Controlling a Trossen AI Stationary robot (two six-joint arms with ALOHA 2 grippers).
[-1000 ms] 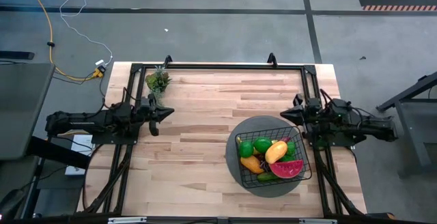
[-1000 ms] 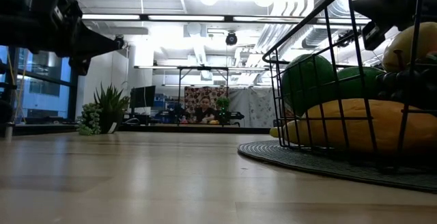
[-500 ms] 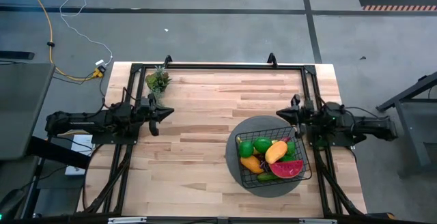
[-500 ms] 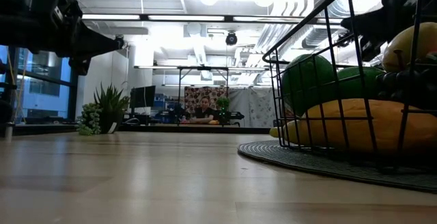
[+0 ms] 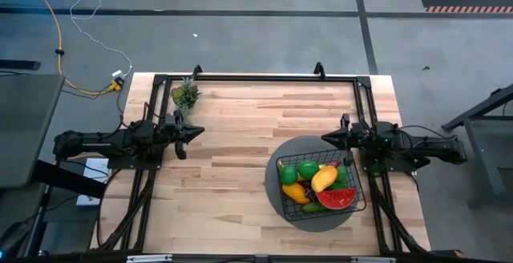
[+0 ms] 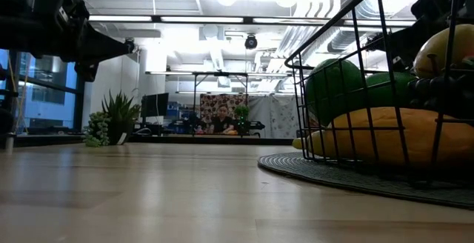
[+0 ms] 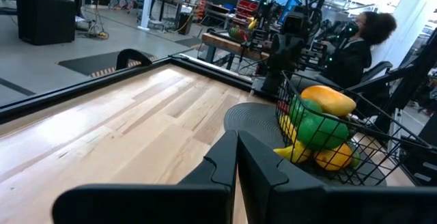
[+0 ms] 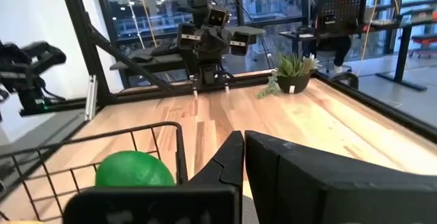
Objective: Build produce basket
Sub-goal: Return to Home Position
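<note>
Near the desk's right edge, the black wire basket sits on a round grey mat, filled with produce. The right end effector hovers just beside it. The left end effector hovers near the left edge. Both are closed and empty.

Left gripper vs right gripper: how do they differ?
Left gripper hangs over bare table, far from the basket; right gripper hangs over the mat's edge, beside the basket. Left gripper is near the small plant; right gripper near the produce. Both shut, empty, pointing at each other.
</note>
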